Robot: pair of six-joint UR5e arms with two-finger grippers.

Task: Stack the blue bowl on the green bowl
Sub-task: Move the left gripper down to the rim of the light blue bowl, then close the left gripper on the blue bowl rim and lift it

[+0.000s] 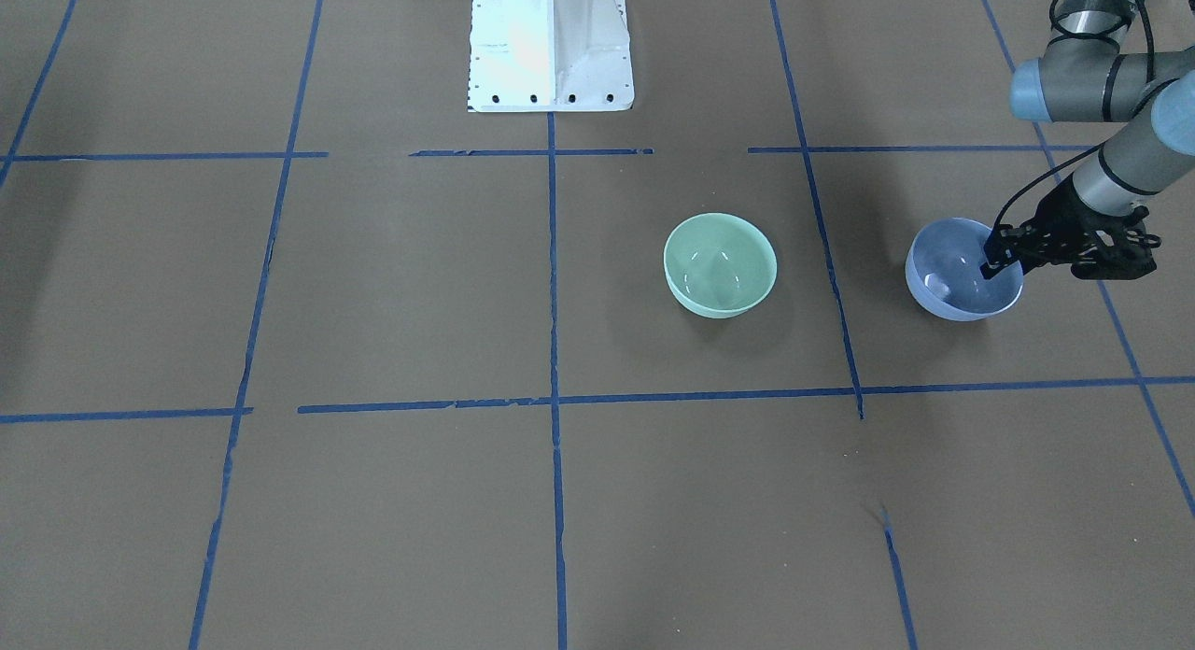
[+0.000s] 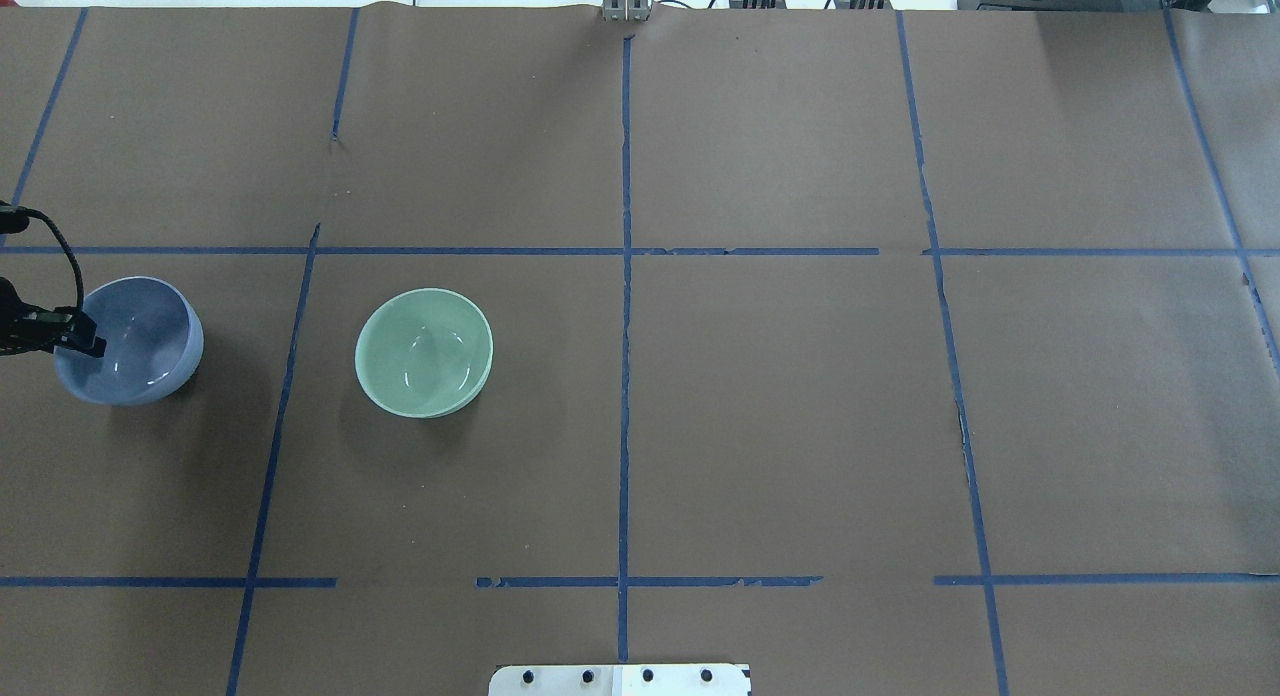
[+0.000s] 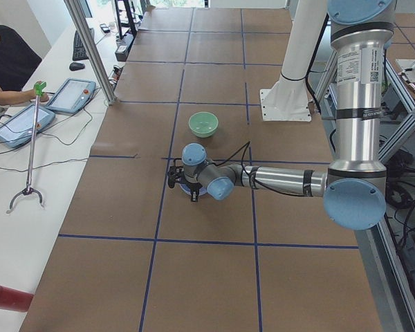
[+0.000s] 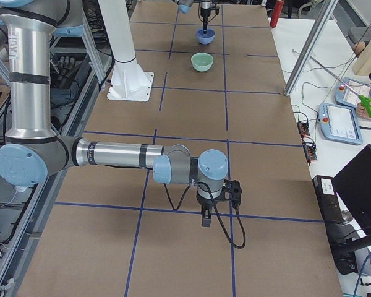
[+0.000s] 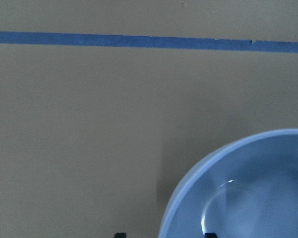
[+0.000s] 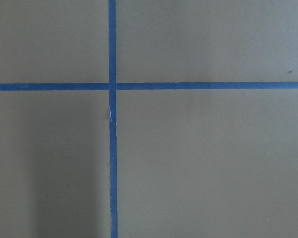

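On my overhead feed the blue bowl (image 2: 140,348) sits at the far left of the table (image 2: 780,406), in the middle row of squares marked by the blue tape lines (image 2: 625,376). It stands upright on the brown paper cover with its mouth facing up. It is round, so it looks the same from every side. The wall is smooth and glossy, a pale periwinkle with a few bright glints.

The left claw (image 1: 1001,263) comes down over the bowl's outer edge, the side away from the green bowl. One finger (image 1: 988,269) reaches inside the hollow and the other is outside the wall. The left wrist camera shows the two black tips spread wide with the rim running between them. I read the claw as parted and straddling the rim, not pinching it. That finger is the only thing I see inside this bowl.

One square to the right, across a tape line, sits the green bowl (image 2: 424,352). It is also upright and mouth up, and about the same size. It is round and glossy, a pale mint, and its hollow shows only smooth glaze and two curved highlights. The two bowls are near each other but clearly apart.

Far over on the right, the right claw (image 4: 204,221) hangs pointing down over a crossing of tape lines. It is well apart from both bowls. Only the side camera catches it, and its fingers are wide apart.
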